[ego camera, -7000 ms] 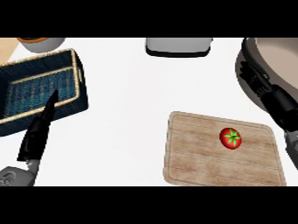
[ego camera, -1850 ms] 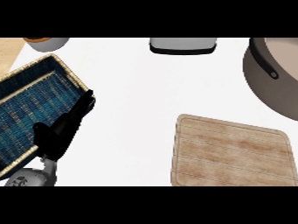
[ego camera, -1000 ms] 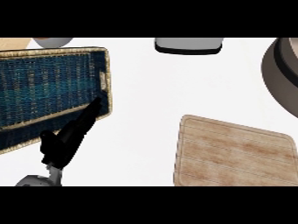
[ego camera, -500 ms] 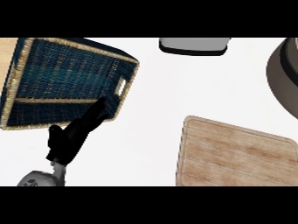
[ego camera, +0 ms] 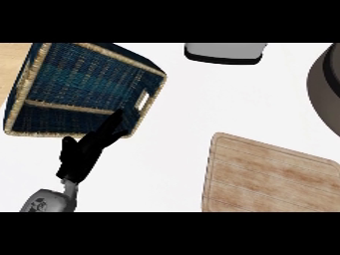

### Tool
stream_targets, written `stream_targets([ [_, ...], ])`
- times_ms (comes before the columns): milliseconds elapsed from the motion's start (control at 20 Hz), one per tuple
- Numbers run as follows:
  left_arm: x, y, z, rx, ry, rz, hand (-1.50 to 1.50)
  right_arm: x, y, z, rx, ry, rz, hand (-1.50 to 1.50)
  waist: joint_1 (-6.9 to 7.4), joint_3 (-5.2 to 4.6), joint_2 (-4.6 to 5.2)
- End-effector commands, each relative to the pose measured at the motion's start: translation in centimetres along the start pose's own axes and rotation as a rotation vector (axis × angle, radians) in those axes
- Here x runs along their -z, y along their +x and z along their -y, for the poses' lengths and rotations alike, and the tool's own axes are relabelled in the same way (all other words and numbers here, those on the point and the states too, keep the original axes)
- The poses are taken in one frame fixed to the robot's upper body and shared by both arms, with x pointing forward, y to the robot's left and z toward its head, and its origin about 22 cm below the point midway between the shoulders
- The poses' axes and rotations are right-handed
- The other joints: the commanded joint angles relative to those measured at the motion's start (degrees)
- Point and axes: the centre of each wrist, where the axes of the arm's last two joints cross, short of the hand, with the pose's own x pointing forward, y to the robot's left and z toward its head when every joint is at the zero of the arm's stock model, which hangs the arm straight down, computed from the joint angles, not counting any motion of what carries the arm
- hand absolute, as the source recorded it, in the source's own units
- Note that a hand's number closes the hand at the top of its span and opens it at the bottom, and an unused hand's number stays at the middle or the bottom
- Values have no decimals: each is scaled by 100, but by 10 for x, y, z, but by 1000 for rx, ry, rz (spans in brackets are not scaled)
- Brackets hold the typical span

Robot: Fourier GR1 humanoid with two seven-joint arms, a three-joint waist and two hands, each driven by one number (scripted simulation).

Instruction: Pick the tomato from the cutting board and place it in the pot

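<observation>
Left hand [ego camera: 90,148] fingers straight, tips touching basket [ego camera: 77,84] front wall. Cutting board [ego camera: 271,175] bare on white bench [ego camera: 202,99]. Pot [ego camera: 338,94] at right edge, partly cut off. Tomato & right hand not in view.

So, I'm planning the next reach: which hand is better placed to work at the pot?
Probably right, though it is out of view. The pot sits at the right edge; the left hand is at the basket, across the cutting board from it.
</observation>
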Motion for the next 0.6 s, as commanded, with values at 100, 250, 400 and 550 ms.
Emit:
stream_targets([
  [100, 12, -4, 1, 0, 26, -43, 0, 49, 7, -44, -137, 130, 91, 150, -50, -33, 30],
  [250, 10, -9, 3, 15, 45, -50, 0, 47, 4, -44, -343, 152, 66, 150, -80, -32, 42],
  [400, 12, -6, -12, -5, 42, -30, 0, 72, 13, -57, -458, 160, 37, 150, -49, -42, 52],
  [550, 6, -6, 0, -2, 27, -41, 0, 88, 15, -76, -470, 319, -69, 150, -11, -47, 10],
])
